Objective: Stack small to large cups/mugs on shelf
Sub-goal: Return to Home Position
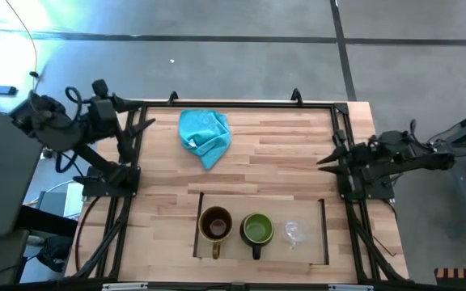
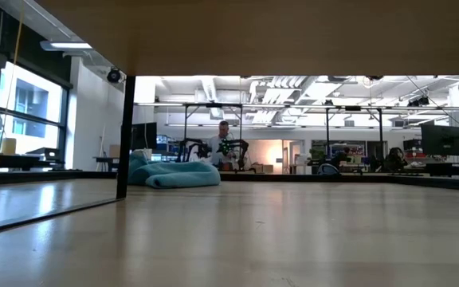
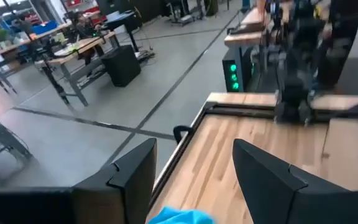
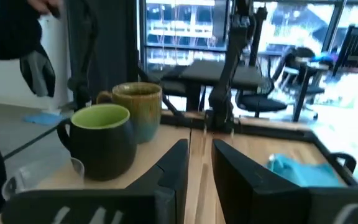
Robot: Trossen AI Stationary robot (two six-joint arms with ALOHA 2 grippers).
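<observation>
Three vessels stand in a row on the pale shelf board [image 1: 310, 212] at the table's near edge: the brown mug [image 1: 215, 225] on the left, the green mug [image 1: 256, 229] in the middle and the clear glass cup [image 1: 295, 233] on the right. In the right wrist view the green mug [image 4: 101, 140] stands in front of the brown mug [image 4: 137, 106], and the glass [image 4: 39, 174] is nearest. My left gripper [image 1: 142, 124] is open and empty at the table's far left corner. My right gripper [image 1: 324, 162] is empty at the right edge, its fingers a narrow gap apart [image 4: 201, 146].
A crumpled turquoise cloth [image 1: 205, 136] lies at the far middle of the table; it also shows in the low view [image 2: 174, 174] and at the edge of the left wrist view [image 3: 182, 216]. A black frame rail [image 1: 241, 103] runs round the tabletop. A person sits far off in the room [image 2: 224, 137].
</observation>
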